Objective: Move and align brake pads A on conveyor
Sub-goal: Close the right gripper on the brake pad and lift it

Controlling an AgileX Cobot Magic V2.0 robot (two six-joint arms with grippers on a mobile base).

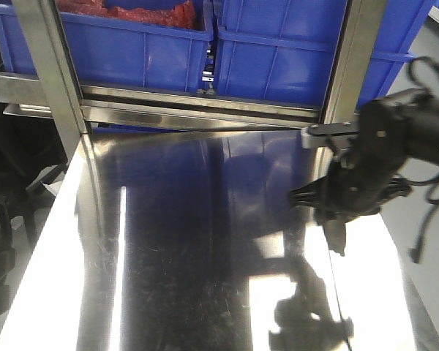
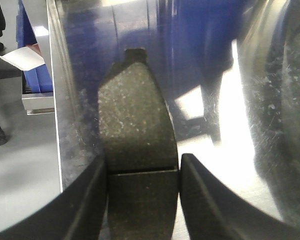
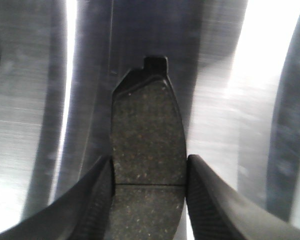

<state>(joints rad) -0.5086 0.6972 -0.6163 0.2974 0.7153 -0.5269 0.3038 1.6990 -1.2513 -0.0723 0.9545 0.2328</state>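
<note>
Two of the brake pads A show, one in each wrist view. In the left wrist view a dark-grey pad (image 2: pixel 135 115) with a groove and end tab sits between the fingers of my left gripper (image 2: pixel 142 172), which is shut on its sides, over the steel top near its left edge. My right gripper (image 3: pixel 149 175) is shut on a second pad (image 3: pixel 147 130), tab pointing away. In the front view the right gripper (image 1: pixel 335 223) hangs above the steel top (image 1: pixel 168 256) at the right, its reflection below it. The left gripper shows at the left edge of the front view. The conveyor is the steel top.
Two blue bins (image 1: pixel 146 44) (image 1: pixel 293 51) stand on a rack behind the conveyor, between steel posts (image 1: pixel 51 66) (image 1: pixel 347 66). The conveyor's left edge (image 2: pixel 57 100) drops to grey floor, where another blue bin (image 2: pixel 32 65) and a sheet of paper (image 2: pixel 22 57) show.
</note>
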